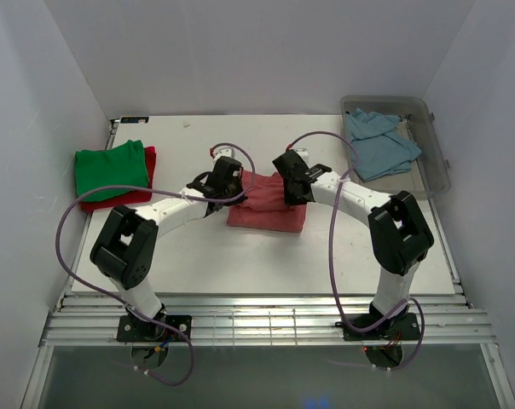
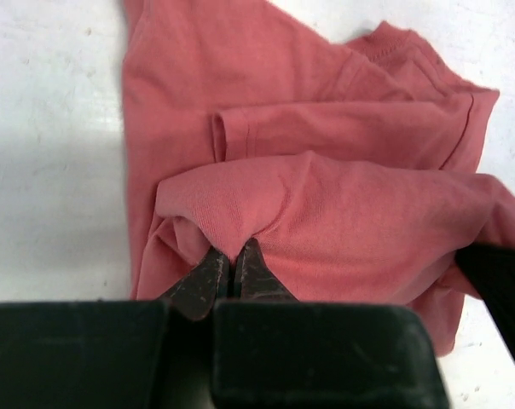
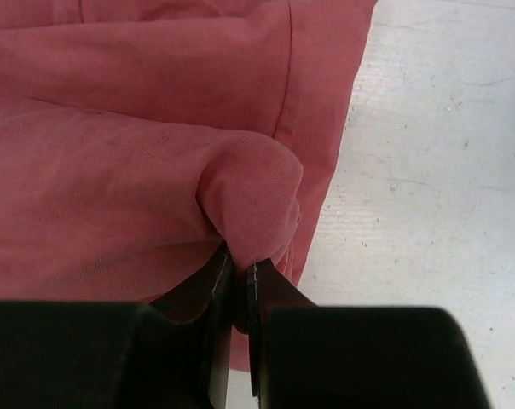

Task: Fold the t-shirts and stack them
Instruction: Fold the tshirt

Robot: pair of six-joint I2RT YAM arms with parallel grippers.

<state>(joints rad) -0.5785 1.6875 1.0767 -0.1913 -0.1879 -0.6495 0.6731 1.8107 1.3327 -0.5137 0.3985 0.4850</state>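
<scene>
1. Grip: the left gripper (image 2: 230,260) is pinched tight on a raised fold of the salmon-pink t-shirt (image 2: 326,213) at that shirt's left edge. The right gripper (image 3: 238,264) is pinched just as tight on a bunched fold at its right edge. Both pairs of jaws stand nearly closed, with only cloth between them.
2. Placement: the pink shirt lies partly folded on the table (image 1: 240,264), between the two wrists. The green t-shirt (image 1: 111,168) sits on the red t-shirt (image 1: 121,202) well to the left of the pink shirt. The light blue t-shirt (image 1: 379,145) lies crumpled in the clear plastic bin (image 1: 441,166), well to the pink shirt's right and farther back.
3. Slipping: each bite looks small, a thin ridge of soft cotton. If one arm pulls harder or lifts sooner than the other, that ridge may slide out and the raised part would flop back crooked.
4. Layers: several layers lie under the pinches, and I cannot tell how many each jaw holds. Catching only the top layer would drag it off those below and spoil the fold.
5. Skew: uneven travel of the two arms would twist the fold line, leaving a lopsided bundle.
6. Dragging: a low carry would rub the hanging cloth along the table and could pull open the sleeve (image 2: 326,132) folded across the pink shirt's middle.
</scene>
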